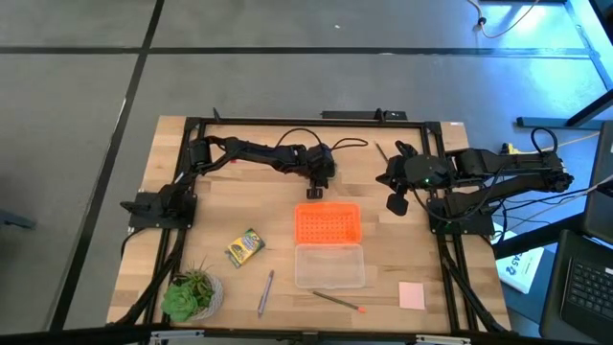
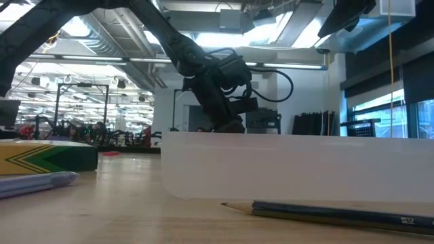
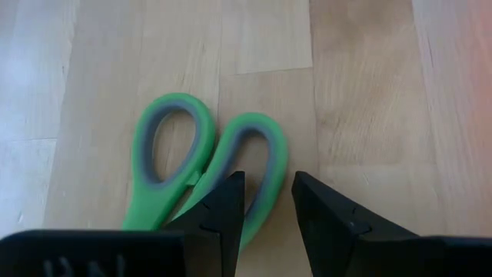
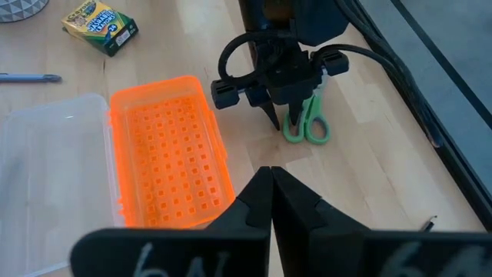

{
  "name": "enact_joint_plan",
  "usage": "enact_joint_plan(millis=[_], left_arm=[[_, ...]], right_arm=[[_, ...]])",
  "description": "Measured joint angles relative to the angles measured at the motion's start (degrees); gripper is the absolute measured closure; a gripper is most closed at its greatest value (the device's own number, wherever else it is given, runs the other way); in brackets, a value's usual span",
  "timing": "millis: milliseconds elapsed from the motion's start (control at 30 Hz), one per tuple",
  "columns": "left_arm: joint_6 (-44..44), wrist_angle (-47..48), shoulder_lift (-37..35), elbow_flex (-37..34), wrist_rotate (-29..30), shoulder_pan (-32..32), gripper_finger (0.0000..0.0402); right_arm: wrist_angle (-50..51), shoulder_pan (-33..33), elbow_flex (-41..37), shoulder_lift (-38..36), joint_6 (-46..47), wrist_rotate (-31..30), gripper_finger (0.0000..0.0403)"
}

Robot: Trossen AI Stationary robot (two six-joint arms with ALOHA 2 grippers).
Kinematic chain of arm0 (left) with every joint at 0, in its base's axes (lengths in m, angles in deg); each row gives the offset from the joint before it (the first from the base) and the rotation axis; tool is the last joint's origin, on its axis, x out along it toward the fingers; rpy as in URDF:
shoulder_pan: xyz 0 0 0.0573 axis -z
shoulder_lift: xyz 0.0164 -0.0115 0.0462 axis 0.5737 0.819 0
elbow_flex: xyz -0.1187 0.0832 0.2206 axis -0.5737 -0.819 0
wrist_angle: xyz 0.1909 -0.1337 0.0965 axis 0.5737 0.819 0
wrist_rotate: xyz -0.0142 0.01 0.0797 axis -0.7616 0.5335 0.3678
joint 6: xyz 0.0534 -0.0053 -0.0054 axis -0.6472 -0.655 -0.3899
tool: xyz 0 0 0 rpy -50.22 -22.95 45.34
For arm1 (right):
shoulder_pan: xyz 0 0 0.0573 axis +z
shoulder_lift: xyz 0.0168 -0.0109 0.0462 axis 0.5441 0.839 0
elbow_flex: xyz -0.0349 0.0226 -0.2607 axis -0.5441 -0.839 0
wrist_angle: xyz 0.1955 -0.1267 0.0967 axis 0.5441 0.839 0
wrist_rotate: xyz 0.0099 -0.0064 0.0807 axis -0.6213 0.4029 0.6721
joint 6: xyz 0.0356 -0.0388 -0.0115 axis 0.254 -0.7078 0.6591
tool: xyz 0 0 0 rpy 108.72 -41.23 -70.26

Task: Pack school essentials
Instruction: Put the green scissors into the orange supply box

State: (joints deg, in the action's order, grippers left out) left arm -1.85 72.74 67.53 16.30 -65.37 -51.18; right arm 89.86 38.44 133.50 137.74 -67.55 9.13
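The green-handled scissors (image 3: 207, 158) lie flat on the table beyond the orange lid (image 1: 328, 222). My left gripper (image 3: 267, 201) is open and points down over their handles; its fingers straddle the outer edge of one handle loop. In the right wrist view the scissors' handles (image 4: 306, 123) show beside my left gripper (image 4: 275, 115), which hides the blades. My right gripper (image 4: 270, 192) is shut and hangs in the air to the right of the lid. The crayon box (image 1: 245, 247), the pen (image 1: 265, 292), a pencil (image 1: 335, 302) and the pink note pad (image 1: 412, 295) lie on the near part of the table. My left gripper stands over the handle end of the scissors (image 3: 265, 185) from above, pointing down, one finger (image 3: 227, 204) over the handles and the other (image 3: 323, 215) over bare wood. I cannot tell whether either finger touches the scissors, which lie flat on the table.
The clear plastic case (image 1: 329, 265) lies open in front of its orange lid. A small potted plant (image 1: 192, 294) stands at the near left corner. A second thin pencil (image 1: 381, 151) lies near the far edge. Bare wood lies between the crayon box and the left arm.
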Motion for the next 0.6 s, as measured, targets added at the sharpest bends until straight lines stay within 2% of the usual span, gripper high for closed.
enact_joint_plan(millis=[600], left_arm=[[0.9, -0.4, 0.1, -0.1, 1.3, -0.2, 0.0292]], right_arm=[[0.0, 0.0, 0.0, 0.0, 0.0, 0.0, 0.0394]])
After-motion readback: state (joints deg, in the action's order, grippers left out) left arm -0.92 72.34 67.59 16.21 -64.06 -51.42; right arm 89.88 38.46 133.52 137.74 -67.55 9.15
